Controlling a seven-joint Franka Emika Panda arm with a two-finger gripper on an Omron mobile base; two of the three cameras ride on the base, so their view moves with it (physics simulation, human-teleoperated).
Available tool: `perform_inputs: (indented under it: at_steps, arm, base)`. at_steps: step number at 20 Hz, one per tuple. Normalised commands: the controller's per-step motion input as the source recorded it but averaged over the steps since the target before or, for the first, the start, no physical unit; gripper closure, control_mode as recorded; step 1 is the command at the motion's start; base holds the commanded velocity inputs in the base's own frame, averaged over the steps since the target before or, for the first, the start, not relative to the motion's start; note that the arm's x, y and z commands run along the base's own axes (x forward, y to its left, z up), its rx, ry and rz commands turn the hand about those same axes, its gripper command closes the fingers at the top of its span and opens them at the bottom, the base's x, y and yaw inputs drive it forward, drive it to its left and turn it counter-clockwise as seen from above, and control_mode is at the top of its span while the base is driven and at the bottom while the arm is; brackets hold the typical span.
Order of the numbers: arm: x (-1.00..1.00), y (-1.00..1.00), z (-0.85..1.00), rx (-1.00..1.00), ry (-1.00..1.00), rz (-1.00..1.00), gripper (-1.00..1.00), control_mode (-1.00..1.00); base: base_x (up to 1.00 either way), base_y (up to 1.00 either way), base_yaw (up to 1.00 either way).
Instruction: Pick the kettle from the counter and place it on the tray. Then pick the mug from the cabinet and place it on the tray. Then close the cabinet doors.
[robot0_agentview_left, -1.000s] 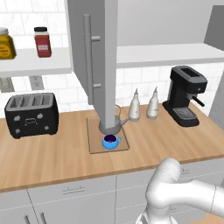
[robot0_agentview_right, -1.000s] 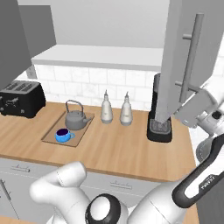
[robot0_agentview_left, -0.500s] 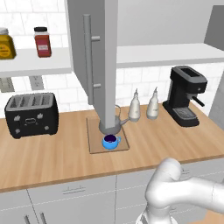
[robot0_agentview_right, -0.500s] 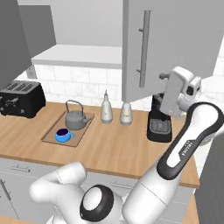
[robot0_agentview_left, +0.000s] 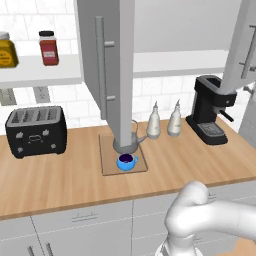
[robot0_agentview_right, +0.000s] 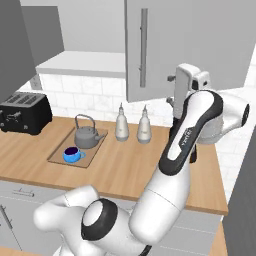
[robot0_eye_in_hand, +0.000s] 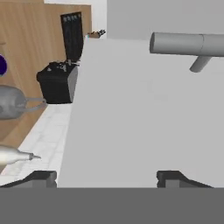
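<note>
2 cabinet doors (robot0_agentview_right: 170, 45) stand ajar above the counter (robot0_agentview_left: 60, 185), and closing them is the step in hand; the right-hand panel comes first, since the hand view looks straight at its flat face with the bar handle (robot0_eye_in_hand: 188, 43) near the top. A steady push on the face, out toward the free edge by the bar, should swing it shut without slipping. On the tray (robot0_agentview_right: 57, 155) the kettle (robot0_agentview_right: 86, 134) and the mug (robot0_agentview_right: 71, 154) already rest side by side. At the gripper (robot0_eye_in_hand: 107, 178), the fingers (robot0_eye_in_hand: 41, 177) stand wide apart, holding nothing.
</note>
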Motion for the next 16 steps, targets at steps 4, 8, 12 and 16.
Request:
perform_inputs:
  at_steps: [4,8,12,16]
  arm:
    - [0.9,0.42,-0.16,-0.07,0.03,-0.21,-1.0,-1.0]
    - [0.89,0.42,-0.14,-0.07,0.05,-0.21,-1.0,-1.0]
    - [0.87,0.42,-0.17,-0.08,0.07,-0.21,-1.0,-1.0]
    - [0.84,0.39,-0.22,-0.09,0.06,-0.2,-1.0,-1.0]
  base:
    - [0.0,0.0,0.0]
    - [0.0,0.0,0.0]
    - [0.0,0.0,0.0]
    - [0.0,0.0,0.0]
